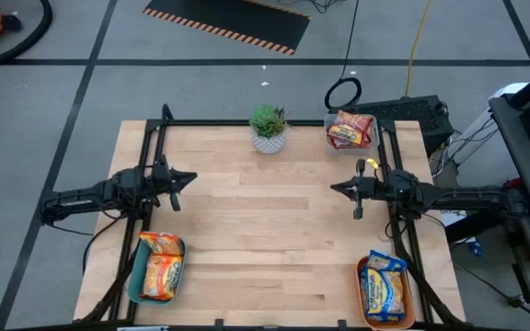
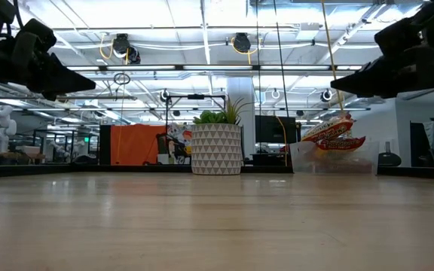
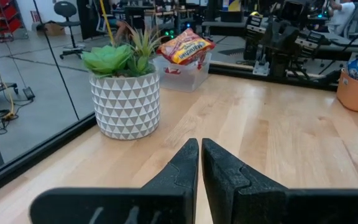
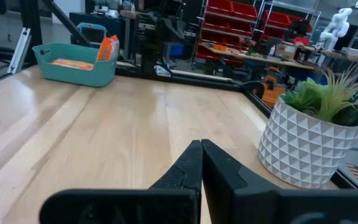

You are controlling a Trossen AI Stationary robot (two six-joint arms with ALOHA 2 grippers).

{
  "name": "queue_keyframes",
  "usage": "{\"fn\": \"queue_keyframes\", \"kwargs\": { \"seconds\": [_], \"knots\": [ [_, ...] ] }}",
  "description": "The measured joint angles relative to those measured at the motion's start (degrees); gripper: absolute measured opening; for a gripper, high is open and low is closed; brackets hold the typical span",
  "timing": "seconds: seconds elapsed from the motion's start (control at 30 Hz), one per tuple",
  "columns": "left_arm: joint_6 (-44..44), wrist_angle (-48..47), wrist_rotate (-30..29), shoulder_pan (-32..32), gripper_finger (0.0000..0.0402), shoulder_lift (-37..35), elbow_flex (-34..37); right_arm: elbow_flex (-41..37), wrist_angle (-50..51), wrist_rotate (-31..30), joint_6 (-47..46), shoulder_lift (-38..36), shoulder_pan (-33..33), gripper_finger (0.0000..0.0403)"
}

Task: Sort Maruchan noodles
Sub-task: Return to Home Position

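Orange noodle packets [image 1: 160, 267] lie in a teal tray [image 1: 134, 280] at the table's near left corner; in the right wrist view the tray [image 4: 73, 65] shows with a packet [image 4: 107, 48] leaning in it. Yellow-and-blue packets [image 1: 384, 285] fill an orange tray [image 1: 363, 303] at the near right. Dark red packets [image 1: 350, 129] sit piled in a clear tub [image 1: 374, 138] at the far right, and in the left wrist view as packets [image 3: 185, 48]. My left gripper [image 1: 191, 177] hovers shut at the table's left side, and my right gripper [image 1: 335, 188] hovers shut at the right side; both hold nothing.
A small potted plant [image 1: 269, 128] in a white patterned pot stands at the middle of the far edge. Bare wood [image 1: 265, 230] stretches between the two arms. Black frame rails [image 1: 155, 147] run along the left and right sides of the table.
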State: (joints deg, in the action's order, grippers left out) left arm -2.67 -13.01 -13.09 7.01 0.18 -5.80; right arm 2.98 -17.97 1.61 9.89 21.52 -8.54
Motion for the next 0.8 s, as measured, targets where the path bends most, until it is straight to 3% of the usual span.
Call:
{"fn": "queue_keyframes", "kwargs": {
  "seconds": [0.23,0.47,0.8],
  "knots": [
    [-0.5,-1.1,0.0,0.0,0.0026,0.0,0.0,0.0,10.0,0.4,-0.6,-8.6,0.4,0.0],
    [0.2,-1.8,0.0,0.0,0.0026,0.0,0.0,0.0,15.1,5.8,-1.3,-17.1,0.4,0.0],
    [-1.3,-1.8,1.0,-0.1,0.0026,0.0,0.3,0.0,17.4,1.0,-3.6,-21.4,0.4,0.0]
  ]
}}
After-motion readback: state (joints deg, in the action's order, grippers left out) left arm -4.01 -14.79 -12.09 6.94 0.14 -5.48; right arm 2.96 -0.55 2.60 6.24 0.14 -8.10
